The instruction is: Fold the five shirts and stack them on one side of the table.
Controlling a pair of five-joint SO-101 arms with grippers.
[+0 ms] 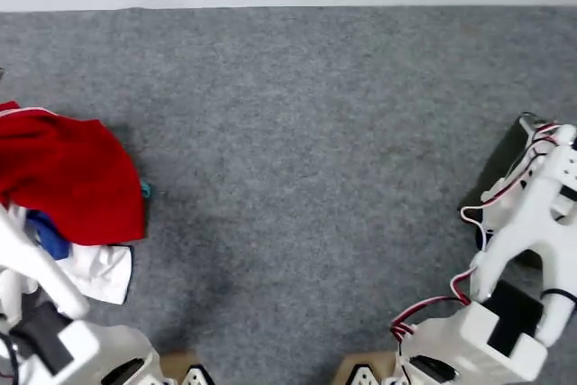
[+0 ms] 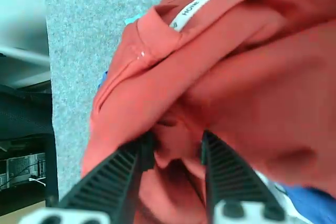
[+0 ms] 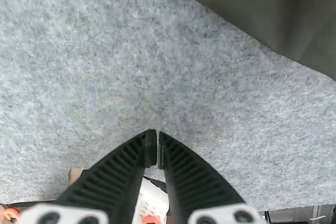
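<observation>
So at the left edge of the grey felt table (image 1: 315,132) we've got the unfolded pile. A red shirt (image 1: 72,173) is heaped on top, with a blue shirt (image 1: 45,233) and a white shirt (image 1: 104,272) poking out from under it on the side nearest the arms.

The left gripper (image 2: 177,141) is right in the red one. Its jaws stand apart with a fold of red cloth between them, and we can't tell if they're squeezing it yet. The shirt is too crumpled to give a real long axis. The collar lies beyond the fingertips, so we reckon any pull has to drag it out toward the bare middle.

The left wrist view gives us that collar and its white neck tape close up, which the high view doesn't. The high view gives us the pile's layout instead.

Way over on the right, well apart from the pile, the right gripper (image 3: 157,136) hovers over bare felt, jaws pressed together on nothing, beside a dark olive shirt (image 3: 262,9). The left arm is clearly nearer the pile.
</observation>
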